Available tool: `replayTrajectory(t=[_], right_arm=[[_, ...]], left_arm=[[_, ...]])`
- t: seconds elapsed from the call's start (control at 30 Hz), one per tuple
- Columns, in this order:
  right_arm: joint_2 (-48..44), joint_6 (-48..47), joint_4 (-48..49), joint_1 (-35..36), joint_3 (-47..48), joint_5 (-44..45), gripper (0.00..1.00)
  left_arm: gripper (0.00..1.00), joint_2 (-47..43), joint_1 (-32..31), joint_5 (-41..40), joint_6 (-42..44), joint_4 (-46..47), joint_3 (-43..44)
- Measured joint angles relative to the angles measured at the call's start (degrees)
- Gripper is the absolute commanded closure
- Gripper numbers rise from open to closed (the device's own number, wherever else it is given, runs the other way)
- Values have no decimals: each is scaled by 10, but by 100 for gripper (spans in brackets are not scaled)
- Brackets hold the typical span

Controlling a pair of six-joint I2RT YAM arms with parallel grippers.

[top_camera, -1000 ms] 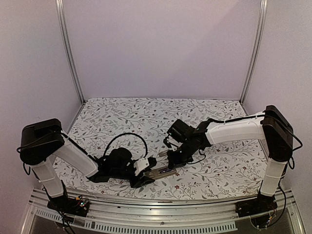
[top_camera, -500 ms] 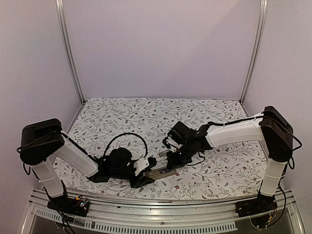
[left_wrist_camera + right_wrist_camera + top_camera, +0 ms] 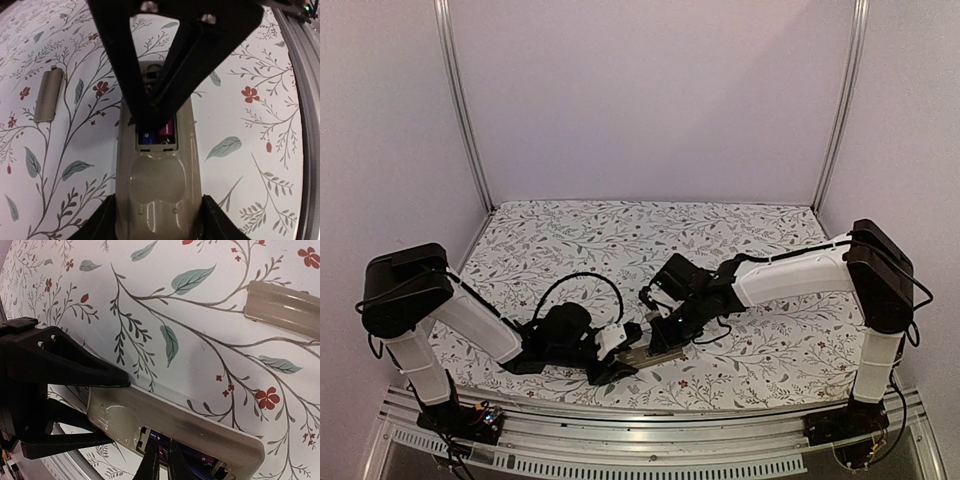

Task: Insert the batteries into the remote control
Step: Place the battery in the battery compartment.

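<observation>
The remote control (image 3: pixel 157 185) lies back up, greyish-tan, with its battery recess uncovered. My left gripper (image 3: pixel 159 220) is shut on its near end, one finger on each side; it shows low in the top view (image 3: pixel 616 364). Two batteries (image 3: pixel 157 134) lie in the recess, one end blue and one magenta. My right gripper (image 3: pixel 160 460) is shut, its thin tips together and down in the recess on the batteries (image 3: pixel 195 460). In the top view it (image 3: pixel 658 337) sits over the remote (image 3: pixel 645 353).
The small flat grey cover piece (image 3: pixel 48 95) lies on the floral cloth left of the remote; it also shows in the right wrist view (image 3: pixel 285 310). The metal table edge (image 3: pixel 307 125) runs close on the right. My left fingers (image 3: pixel 60 360) flank the remote's end.
My right arm has moved left along the remote toward my left gripper, bringing its tips to the near end of the recess. The left arm and remote have not moved.
</observation>
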Motion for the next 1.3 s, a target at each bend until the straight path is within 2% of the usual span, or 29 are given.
replayTrajectory(t=[0.2,0.37,0.77,0.93,1.13,1.3], right_arm=[[12,-26,-76,-8,52,3,84],[0,-37,-101,-11,58,15,80],[-26,29,-177,-22,58,58,76],[-15,32,-180,-22,65,55,80],[-2,29,-177,-22,69,47,92],[2,29,-170,-22,69,40,94]], left_arm=[[72,1,0,0,2,0,2],[72,2,0,0,2,0,2],[72,2,0,0,2,1,2],[71,4,0,-1,2,5,2],[71,4,0,-1,2,5,2],[71,4,0,-1,2,5,2]])
